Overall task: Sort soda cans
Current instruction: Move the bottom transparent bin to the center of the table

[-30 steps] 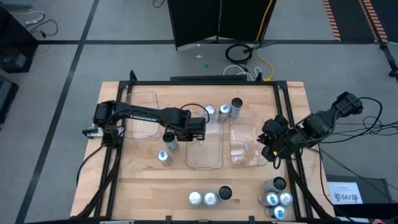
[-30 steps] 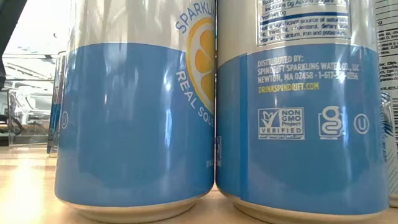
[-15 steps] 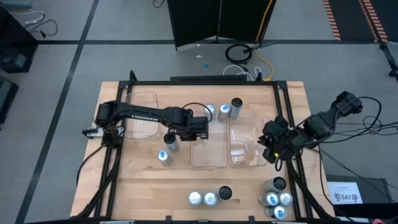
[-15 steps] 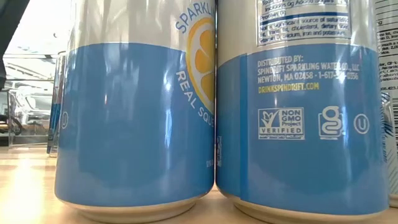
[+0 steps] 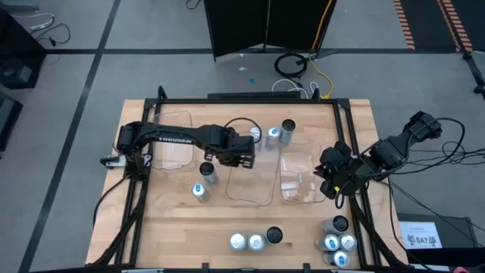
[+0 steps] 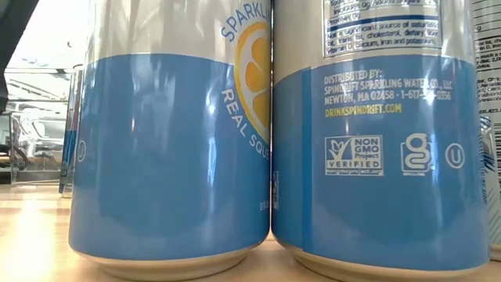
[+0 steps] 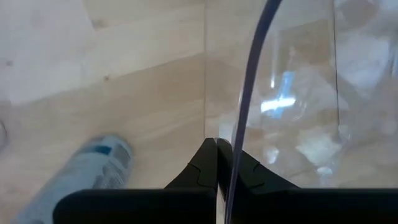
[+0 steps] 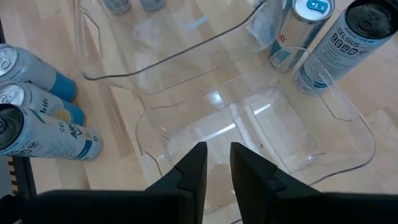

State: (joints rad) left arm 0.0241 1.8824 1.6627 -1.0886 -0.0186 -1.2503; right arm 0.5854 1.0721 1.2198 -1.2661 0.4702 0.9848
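Left claw: the left claw (image 7: 216, 163) was clamped on the thin rim of the middle clear tray (image 5: 250, 182), near the worktop's (image 5: 167, 227) centre.
Right claw: the right claw (image 8: 217, 163) hovered over the right-hand tray (image 8: 323, 146), fingers slightly apart and holding nothing.
Cans: soda cans (image 5: 255, 240) stood in groups along the near edge, at the near right corner, behind the trays and left of the middle tray; none sat in a tray.
Doing it well: judged best to drag the tray slowly and level, keeping the pinch square so the slick rim didn't slip, and steering clear of the can (image 7: 87, 171) beside it.
Writing: "CELSIUS" on a dark-topped can (image 8: 339, 46); "SPARKLING", "DRINKSPINDRIFT.COM" and "NON GMO" on the blue cans (image 6: 376, 133).
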